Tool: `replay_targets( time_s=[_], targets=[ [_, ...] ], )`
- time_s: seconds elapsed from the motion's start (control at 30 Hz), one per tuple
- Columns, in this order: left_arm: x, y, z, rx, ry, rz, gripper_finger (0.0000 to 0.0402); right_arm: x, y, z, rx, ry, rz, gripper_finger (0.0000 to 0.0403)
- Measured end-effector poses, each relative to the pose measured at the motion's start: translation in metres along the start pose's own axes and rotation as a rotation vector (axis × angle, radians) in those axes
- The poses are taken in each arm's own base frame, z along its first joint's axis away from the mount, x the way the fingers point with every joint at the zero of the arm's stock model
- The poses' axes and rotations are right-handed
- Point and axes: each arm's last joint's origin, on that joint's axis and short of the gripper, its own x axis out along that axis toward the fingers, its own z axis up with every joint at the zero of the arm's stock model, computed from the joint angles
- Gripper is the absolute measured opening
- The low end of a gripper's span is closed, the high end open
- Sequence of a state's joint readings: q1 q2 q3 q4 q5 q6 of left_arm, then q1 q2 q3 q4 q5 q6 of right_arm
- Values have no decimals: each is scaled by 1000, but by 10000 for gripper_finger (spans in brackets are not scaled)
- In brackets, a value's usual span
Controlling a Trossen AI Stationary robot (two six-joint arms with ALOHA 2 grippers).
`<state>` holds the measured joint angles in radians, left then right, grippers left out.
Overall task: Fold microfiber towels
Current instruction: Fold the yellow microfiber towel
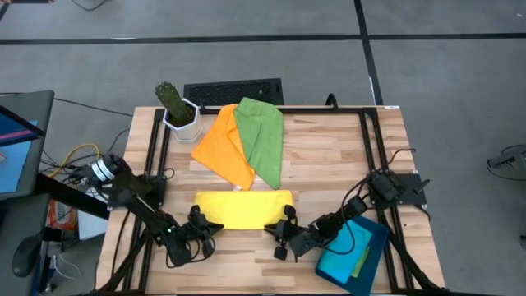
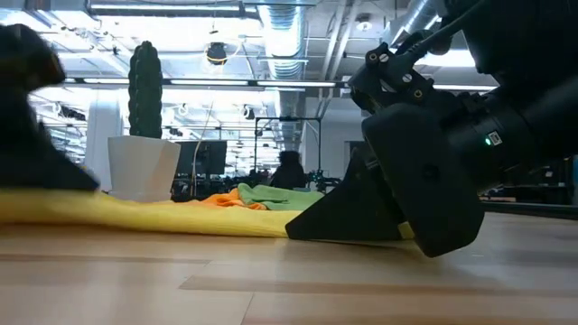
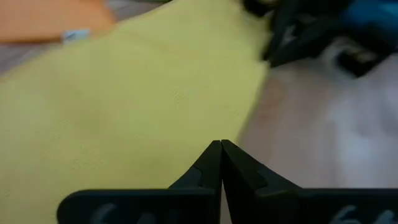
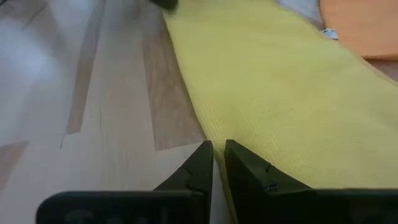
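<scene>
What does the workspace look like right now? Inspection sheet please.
Surface: wooden table, black frame rails along its edges.
Job's things: yellow towel folded into a strip at the near middle; orange towel and green towel overlapping behind it; blue towel with a yellow-green one on it at the near right corner.
Clutter: potted cactus at the far left corner.
Grippers: left gripper at the strip's left end, jaws shut; right gripper at its right end, jaws nearly closed, grip unclear.
Cables: bundle off the left edge.
Surroundings: keyboard behind the table; grey floor.
</scene>
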<state>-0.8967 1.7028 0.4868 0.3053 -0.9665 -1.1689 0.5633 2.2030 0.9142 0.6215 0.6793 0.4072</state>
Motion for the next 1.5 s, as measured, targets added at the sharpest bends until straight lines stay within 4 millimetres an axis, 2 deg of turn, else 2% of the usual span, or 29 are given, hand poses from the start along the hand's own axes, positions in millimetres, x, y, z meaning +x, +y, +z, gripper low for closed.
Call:
replay_targets(
  time_s=[0.17, 0.27, 0.43, 0.6, 0.7, 0.8, 0.9, 1.07, 1.13, 1.4, 1.5],
  targets=[
    [-24, -7, 29, 5, -7, -70, 0, 1, -1, 1, -15, 3, 6, 70],
    [-38, -5, 38, 7, -27, -75, 0, 1, -2, 1, -15, 3, 7, 70],
    [-46, 6, 15, -12, 27, -29, 0, 1, -2, 1, -13, -1, 10, 70],
    [-37, 19, -23, -48, 114, 58, 0, 1, -2, 3, -17, -15, 14, 70],
    [-30, 24, -36, -49, 81, 97, 0, -5, -3, 13, -75, -13, 19, 70],
    [-30, 25, -39, -31, 76, 100, 0, -19, -9, 28, -140, 32, -10, 70],
    [-33, 21, -35, -41, 97, 101, 0, -42, -19, 52, -135, 97, -52, 70],
    [-36, 19, -30, -26, 132, 105, 0, -70, -31, 61, -149, 207, -112, 70],
    [-36, 19, -30, -21, 136, 106, 0, -74, -31, 59, -138, 224, -116, 70],
    [-36, 19, -30, -18, 128, 107, 0, -64, -16, 19, -113, 309, -137, 70],
    [-36, 19, -30, -12, 125, 108, 0, -61, -15, 13, -101, 342, -125, 70]
  ],
)
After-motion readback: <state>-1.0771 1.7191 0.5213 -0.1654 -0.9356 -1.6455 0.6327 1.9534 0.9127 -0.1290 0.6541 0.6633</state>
